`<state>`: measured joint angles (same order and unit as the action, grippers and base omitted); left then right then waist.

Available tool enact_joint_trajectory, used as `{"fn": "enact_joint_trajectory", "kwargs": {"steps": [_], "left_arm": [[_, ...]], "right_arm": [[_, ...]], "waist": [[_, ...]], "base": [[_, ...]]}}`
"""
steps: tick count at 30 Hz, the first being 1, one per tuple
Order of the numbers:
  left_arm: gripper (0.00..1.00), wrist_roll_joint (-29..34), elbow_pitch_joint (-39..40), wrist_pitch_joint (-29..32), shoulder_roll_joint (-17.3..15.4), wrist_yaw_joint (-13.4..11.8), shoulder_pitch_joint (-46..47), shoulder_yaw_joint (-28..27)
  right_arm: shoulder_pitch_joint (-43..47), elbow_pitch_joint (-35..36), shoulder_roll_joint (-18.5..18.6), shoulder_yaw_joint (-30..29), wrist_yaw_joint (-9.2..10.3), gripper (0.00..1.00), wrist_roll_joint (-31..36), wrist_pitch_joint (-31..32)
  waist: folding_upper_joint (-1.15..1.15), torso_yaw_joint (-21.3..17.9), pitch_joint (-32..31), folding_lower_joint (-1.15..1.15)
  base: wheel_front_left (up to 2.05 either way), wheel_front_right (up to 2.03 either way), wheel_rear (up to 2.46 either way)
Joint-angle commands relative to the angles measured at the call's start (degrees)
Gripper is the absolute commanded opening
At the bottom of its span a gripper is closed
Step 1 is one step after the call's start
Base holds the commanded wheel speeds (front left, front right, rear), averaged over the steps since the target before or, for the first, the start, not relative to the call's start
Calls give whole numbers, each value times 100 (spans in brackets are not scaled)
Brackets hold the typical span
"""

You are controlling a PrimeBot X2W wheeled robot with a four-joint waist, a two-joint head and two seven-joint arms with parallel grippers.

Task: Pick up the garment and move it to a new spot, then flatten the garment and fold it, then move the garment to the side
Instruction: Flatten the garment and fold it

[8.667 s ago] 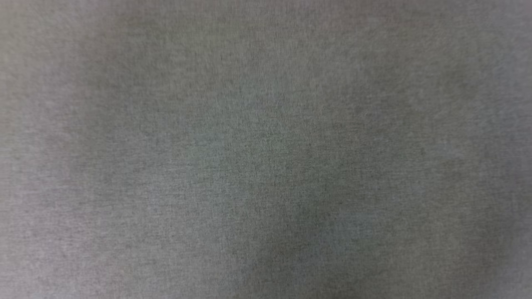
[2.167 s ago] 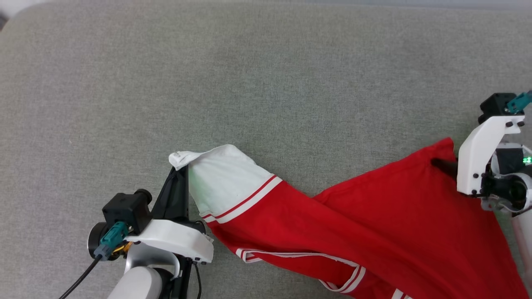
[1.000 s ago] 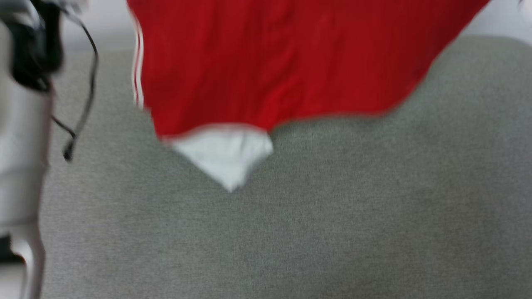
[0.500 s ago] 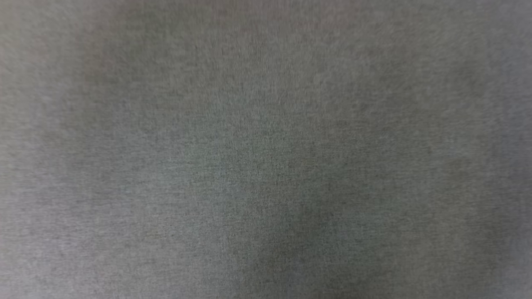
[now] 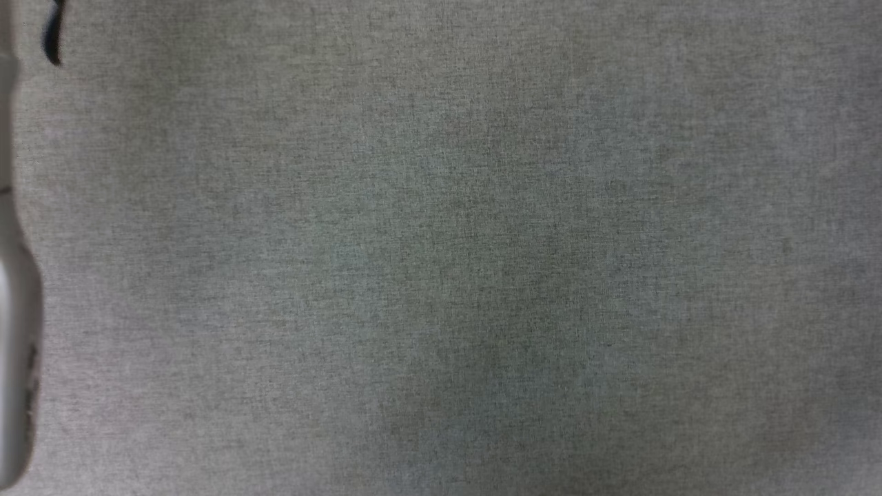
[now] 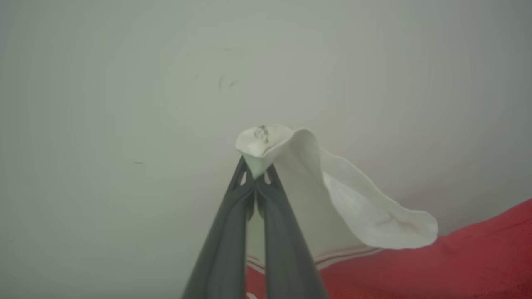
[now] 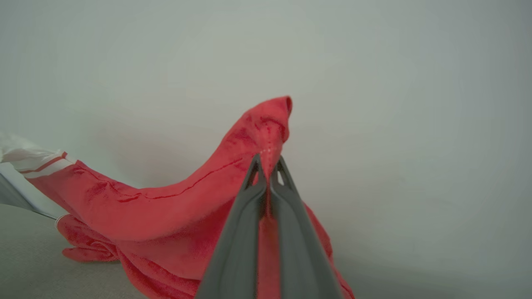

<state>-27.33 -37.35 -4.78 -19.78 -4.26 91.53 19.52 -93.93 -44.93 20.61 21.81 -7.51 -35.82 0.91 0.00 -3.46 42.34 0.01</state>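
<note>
Left gripper (image 6: 257,176): fingers pressed together, pinching the very tip of a white sleeve of the garment (image 6: 465,265). From the pinch the sleeve trails toward 4 o'clock, with the red body at 5 o'clock in the left wrist view. Right gripper (image 7: 268,166): also clamped, on a peak of red fabric. The cloth sags from there toward 8 o'clock, and its lower folds appear to rest on the grey surface (image 7: 29,257) at 7 o'clock. The head view looks on grey upholstery (image 5: 441,248), with a pale forearm (image 5: 14,310) at 9 o'clock. Risk: the left bite is shallow, so a tug or swing could pull the sleeve tip free. Risk: the grips look mismatched, sleeve against body, so the garment may land twisted or bunched and resist flattening.
</note>
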Motion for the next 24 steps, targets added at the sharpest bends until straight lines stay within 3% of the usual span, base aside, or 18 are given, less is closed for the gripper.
{"fn": "enact_joint_trajectory", "kwargs": {"steps": [1,8,15,20,24], "left_arm": [[0,-60,-112,-78,42,30,-171,-12],[0,-470,-789,-447,304,270,-1212,-94],[0,-808,-1026,-658,316,500,-2785,-152],[0,-1040,-778,-787,253,492,-4138,-256],[0,-1225,-277,-811,145,333,-5286,-386]], "right_arm": [[29,-89,-21,113,4,0,-89,-95],[1001,-478,-7,877,4,0,-507,-367],[2546,-366,164,1380,4,0,-994,-608],[3677,-147,327,1625,4,0,-1260,-682],[4516,132,449,1788,4,0,-1378,-656]], "waist": [[0,17,-19,-1],[0,94,-789,-1],[0,152,-1996,-1],[0,178,-2780,-1],[0,170,-3274,-1]], "base": [[0,0,0],[0,0,0],[0,0,0],[0,0,0],[0,0,0]]}}
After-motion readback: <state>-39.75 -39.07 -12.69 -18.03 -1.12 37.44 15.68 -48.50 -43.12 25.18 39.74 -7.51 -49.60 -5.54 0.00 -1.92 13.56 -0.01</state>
